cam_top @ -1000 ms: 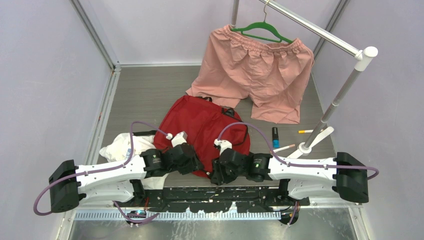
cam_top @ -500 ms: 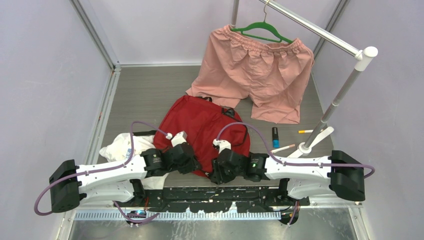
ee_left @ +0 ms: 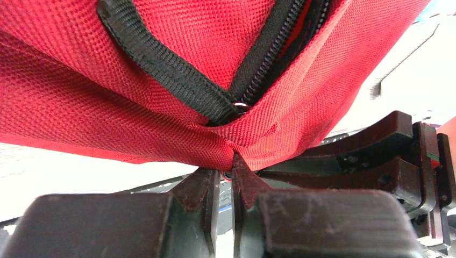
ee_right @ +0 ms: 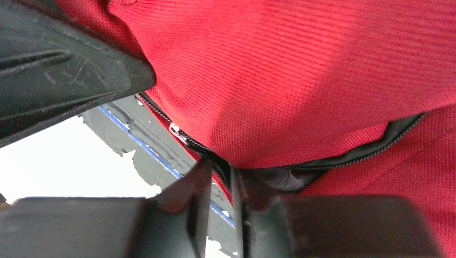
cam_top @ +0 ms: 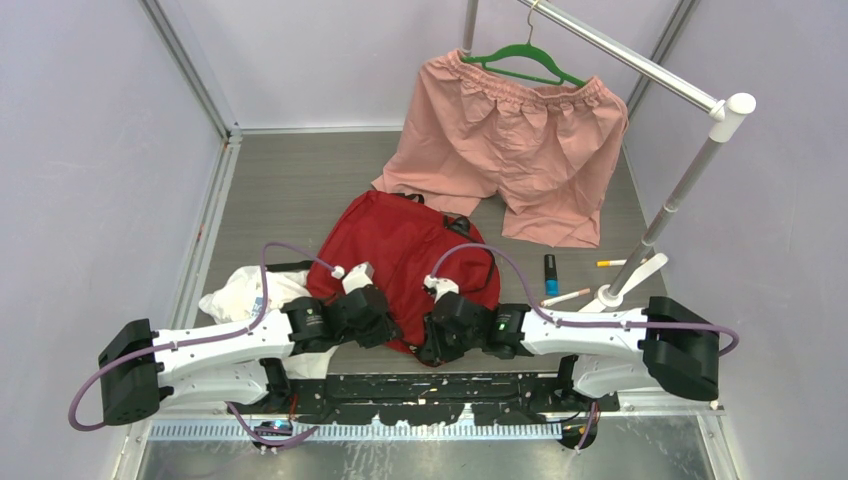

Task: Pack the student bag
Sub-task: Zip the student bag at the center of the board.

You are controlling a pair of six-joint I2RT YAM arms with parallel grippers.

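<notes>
The student bag (cam_top: 405, 250) lies mid-table, with pink shorts (cam_top: 520, 160) hanging behind it and a white plastic bag (cam_top: 235, 297) at its left. My left gripper (ee_left: 226, 161) and right gripper (ee_right: 220, 169) each pinch its near red edge, fingers almost together.

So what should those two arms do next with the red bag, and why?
Probably pull gently apart. The left tool and right tool each pinch fabric of the backpack beside its zipper, so spreading them would likely open the mouth for packing.

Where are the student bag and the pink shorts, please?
student bag (cam_top: 405, 255), top external view, centre of red fabric.
pink shorts (cam_top: 515, 145), top external view, middle below waistband.
</notes>
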